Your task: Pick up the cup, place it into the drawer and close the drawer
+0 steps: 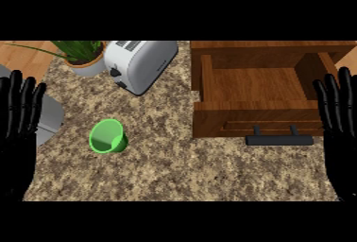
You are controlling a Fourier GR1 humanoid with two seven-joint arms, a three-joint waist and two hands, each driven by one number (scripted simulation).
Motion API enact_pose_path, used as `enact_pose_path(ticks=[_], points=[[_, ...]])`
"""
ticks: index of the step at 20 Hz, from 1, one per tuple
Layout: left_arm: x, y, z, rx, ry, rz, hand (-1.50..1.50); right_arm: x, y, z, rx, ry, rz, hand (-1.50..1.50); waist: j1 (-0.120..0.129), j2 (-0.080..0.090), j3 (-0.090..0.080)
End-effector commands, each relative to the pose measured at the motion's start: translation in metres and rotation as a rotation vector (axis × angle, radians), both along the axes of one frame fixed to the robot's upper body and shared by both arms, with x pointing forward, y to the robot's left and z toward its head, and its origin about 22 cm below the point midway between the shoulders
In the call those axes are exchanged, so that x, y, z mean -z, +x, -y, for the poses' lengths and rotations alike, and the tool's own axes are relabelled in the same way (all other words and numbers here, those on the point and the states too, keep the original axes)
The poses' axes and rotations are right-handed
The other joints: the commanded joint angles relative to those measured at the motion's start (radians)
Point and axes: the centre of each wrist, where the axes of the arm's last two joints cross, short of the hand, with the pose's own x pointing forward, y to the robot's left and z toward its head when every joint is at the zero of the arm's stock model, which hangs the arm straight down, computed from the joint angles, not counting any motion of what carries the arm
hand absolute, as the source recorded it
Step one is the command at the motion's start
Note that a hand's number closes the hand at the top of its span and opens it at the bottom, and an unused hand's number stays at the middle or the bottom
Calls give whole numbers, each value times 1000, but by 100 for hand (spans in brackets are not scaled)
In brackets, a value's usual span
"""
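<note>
A green cup (108, 136) stands upright on the speckled counter (174, 165), left of centre, its mouth facing up. The wooden drawer (254, 85) stands pulled open at the upper right, its inside bare, with a dark handle (279, 140) on its front. My left hand (17, 118) rests open at the left edge, fingers straight up, well to the left of the cup. My right hand (338, 123) rests open at the right edge, fingers up, beside the drawer's right corner. Neither hand touches anything.
A white toaster (140, 64) stands at the back, above the cup. A potted plant (83, 56) sits to its left. A grey round object (49, 120) shows partly behind my left hand.
</note>
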Motion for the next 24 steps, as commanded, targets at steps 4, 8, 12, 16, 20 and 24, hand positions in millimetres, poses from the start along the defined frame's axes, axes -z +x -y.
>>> enact_pose_path(ticks=[4, 8, 12, 16, 20, 24], points=[[-3, -7, 17, 316, -5, -26, -150, -6, 0, 11, 29, 0, -8, -150, 2, -1, -28], [26, -2, 11, 470, -213, -188, -150, 13, -9, 5, -17, -95, -104, -150, -1, 2, -29], [41, 5, 0, 470, -248, -237, -150, 26, -12, 18, -20, -99, -107, -150, -1, 0, -27], [64, -1, -35, 478, -266, -257, -150, 18, 5, 20, -23, -122, -105, -150, 4, 0, -27], [82, 12, -53, 396, -256, -298, -150, 13, 11, 15, -37, -124, -99, -150, 3, 1, -27], [122, 8, -49, 339, -206, -325, -150, 6, 4, 24, -28, -124, -88, -150, -1, 0, -28]])
